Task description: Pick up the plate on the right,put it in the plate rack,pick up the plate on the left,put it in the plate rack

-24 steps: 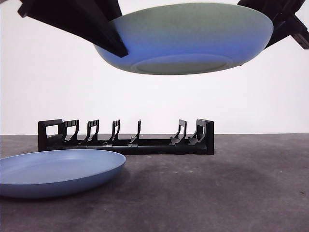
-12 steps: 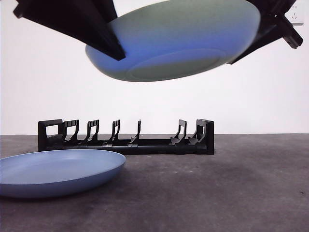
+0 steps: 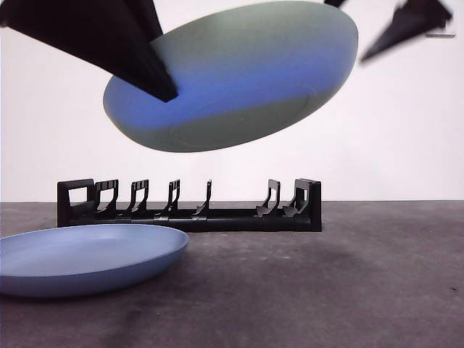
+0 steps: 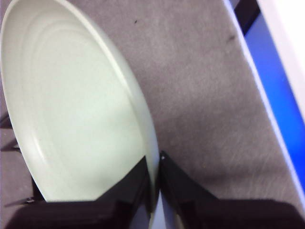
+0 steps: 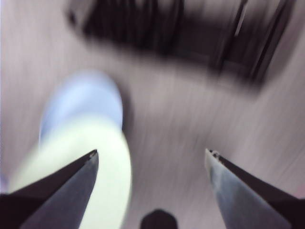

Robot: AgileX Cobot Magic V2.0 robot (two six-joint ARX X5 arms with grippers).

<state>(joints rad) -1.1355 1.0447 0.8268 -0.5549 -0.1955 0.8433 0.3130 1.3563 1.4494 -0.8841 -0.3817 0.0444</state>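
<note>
A pale green plate [image 3: 239, 72] hangs tilted in the air above the plate rack [image 3: 190, 206]. My left gripper [image 4: 156, 164] is shut on its rim, seen in the front view as the big dark jaws at the upper left [image 3: 109, 43]. My right gripper [image 5: 151, 155] is open with nothing between its jaws, off the plate at the upper right [image 3: 406, 25]; its view is blurred. The plate [image 5: 95, 162] shows beside one jaw there. A blue plate [image 3: 87, 257] lies flat on the table at the front left. The rack's slots hold nothing.
The dark grey table [image 3: 348, 290] stretches to the right of the rack and the blue plate. A white wall stands behind the rack.
The right gripper has let go of the green plate and pulled away up and right. The plate has tilted, its right side higher, and shifted left in the left gripper.
</note>
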